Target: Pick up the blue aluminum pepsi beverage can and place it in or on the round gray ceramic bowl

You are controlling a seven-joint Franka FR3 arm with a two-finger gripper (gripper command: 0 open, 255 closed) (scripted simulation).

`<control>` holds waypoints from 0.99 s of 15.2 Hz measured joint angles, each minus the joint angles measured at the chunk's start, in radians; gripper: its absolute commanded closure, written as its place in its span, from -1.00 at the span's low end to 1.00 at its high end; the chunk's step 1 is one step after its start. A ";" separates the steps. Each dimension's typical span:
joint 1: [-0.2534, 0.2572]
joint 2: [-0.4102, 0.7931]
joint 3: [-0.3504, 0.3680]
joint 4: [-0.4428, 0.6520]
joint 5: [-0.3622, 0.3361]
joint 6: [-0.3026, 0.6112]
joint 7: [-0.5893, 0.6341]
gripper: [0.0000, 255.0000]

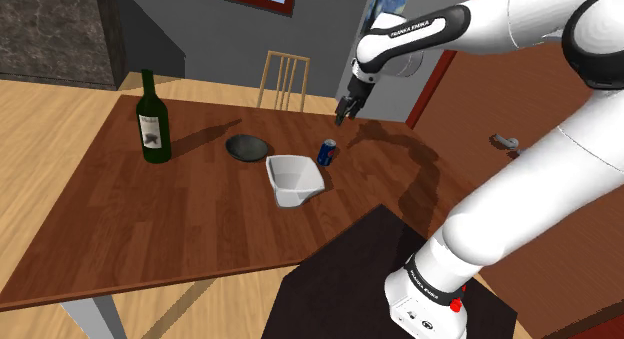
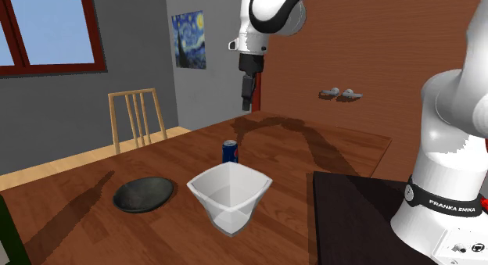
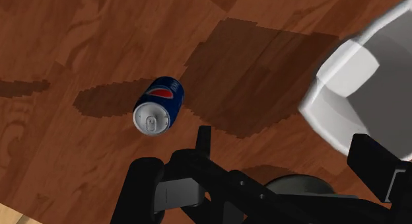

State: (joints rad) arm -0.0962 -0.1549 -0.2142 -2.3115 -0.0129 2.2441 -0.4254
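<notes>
The blue Pepsi can (image 1: 326,152) stands upright on the wooden table (image 1: 200,217), toward the far edge in the shoulder view, and nothing is touching it. From the wrist view its silver top with the pull tab faces up at the camera, logo plain on the side (image 3: 158,105).

Above it hangs the black gripper (image 1: 345,112), well clear of the can and a little beyond it. The fingers are spread apart with only air and tabletop between them (image 3: 287,147). The arm's shadow falls across the wood beside the can.

On to the containers. The round dark grey bowl (image 1: 246,146) sits to the shoulder view's left of the can, shallow and low, with only its bare inside showing. A stretch of open tabletop separates the two.

Just beside the can, on the side nearer the stand, is a white squarish tub (image 1: 293,179) with flared walls, and its inside is bare as well. In the second exterior view it stands right in front of the can (image 2: 230,152), with the bowl (image 2: 143,195) off to that view's left.

Further out, a dark green wine bottle (image 1: 152,120) stands upright well apart from the bowl, toward the shoulder view's left. A pale wooden chair (image 1: 283,80) waits at the table's far side.
</notes>
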 measured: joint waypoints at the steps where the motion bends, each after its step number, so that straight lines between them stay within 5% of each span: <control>1: -0.004 0.034 -0.010 0.020 0.008 0.008 -0.019 -1.00; 15: -0.108 0.581 -0.032 0.362 0.185 0.128 -0.237 -1.00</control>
State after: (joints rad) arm -0.2037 0.4260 -0.2461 -1.9497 0.1723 2.3724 -0.6625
